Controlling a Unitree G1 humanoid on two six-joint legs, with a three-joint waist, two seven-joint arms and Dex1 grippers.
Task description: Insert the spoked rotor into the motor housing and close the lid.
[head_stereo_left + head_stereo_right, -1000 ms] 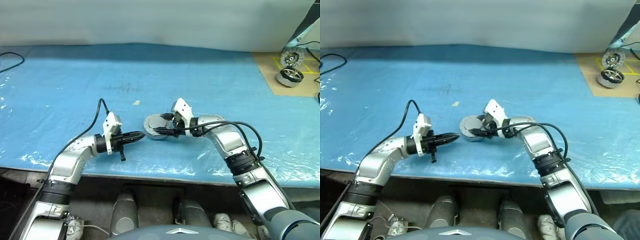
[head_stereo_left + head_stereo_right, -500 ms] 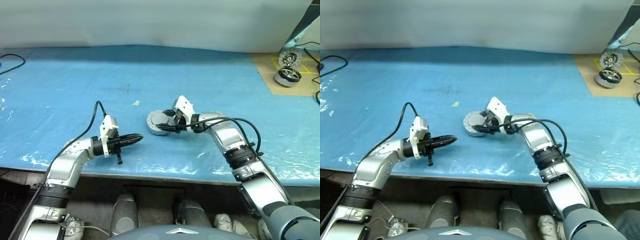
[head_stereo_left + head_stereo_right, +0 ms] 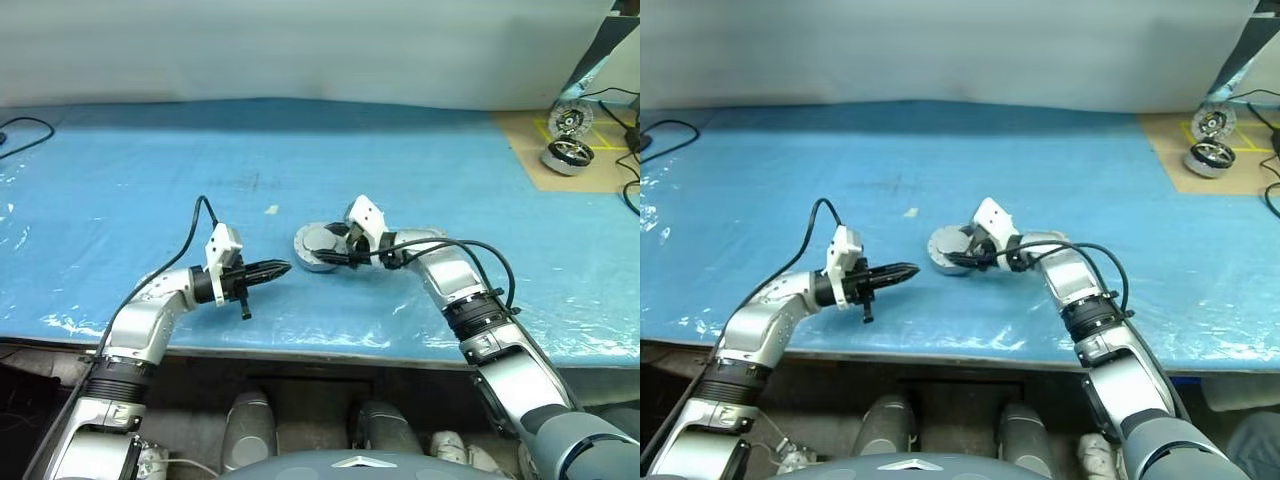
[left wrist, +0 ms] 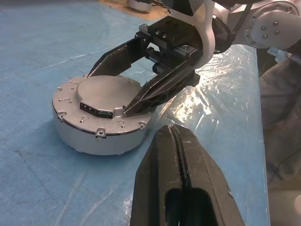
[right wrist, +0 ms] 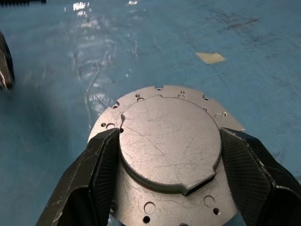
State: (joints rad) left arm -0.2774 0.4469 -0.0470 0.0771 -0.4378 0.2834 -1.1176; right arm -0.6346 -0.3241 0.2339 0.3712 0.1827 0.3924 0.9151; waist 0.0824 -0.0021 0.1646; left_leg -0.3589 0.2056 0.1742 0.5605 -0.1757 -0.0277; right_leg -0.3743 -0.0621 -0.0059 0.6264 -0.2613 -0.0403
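Right gripper [image 5: 162, 165] is spread around the closed motor housing [image 3: 318, 247] (mid-frame); left gripper [image 3: 281, 267], clenched empty, is held beside it.

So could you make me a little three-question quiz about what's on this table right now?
1. True or false: the left pincer is shut and empty.
2. What do the right pincer's fingers straddle? A) motor housing with its lid down B) a cable C) a scrap of tape
3. What covers the table?

Key:
1. True.
2. A.
3. A blue plastic sheet.
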